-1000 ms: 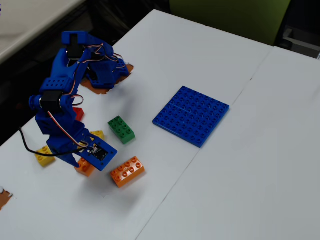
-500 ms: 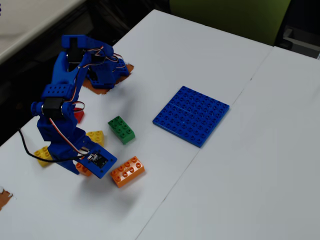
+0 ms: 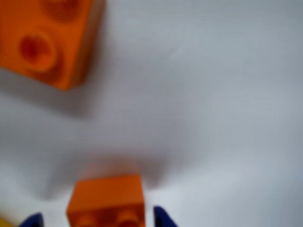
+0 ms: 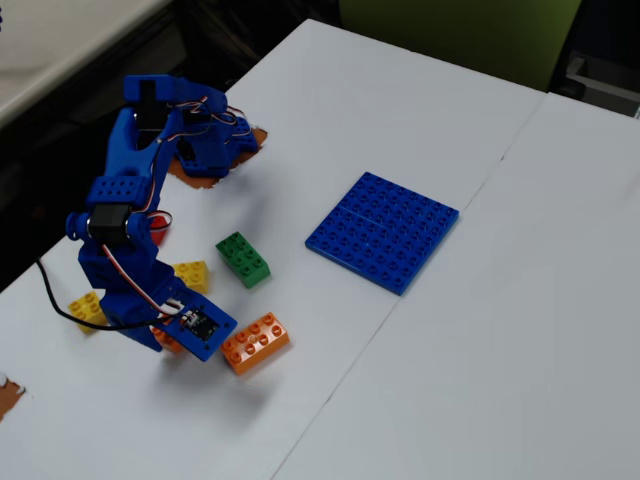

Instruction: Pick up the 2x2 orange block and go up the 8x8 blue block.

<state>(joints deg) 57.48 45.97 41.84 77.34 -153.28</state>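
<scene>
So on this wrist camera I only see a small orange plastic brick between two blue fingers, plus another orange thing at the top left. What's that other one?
Observer: The fixed view shows it is a longer orange plastic brick, lying just right of the blue robot arm.
Operator: And is there a blue plate anywhere?
Observer: Yes, a large flat blue studded baseplate lies farther up and to the right in the fixed view, apart from every brick.
Operator: Anything in between?
Observer: A green plastic brick lies between the arm and the baseplate.
</scene>
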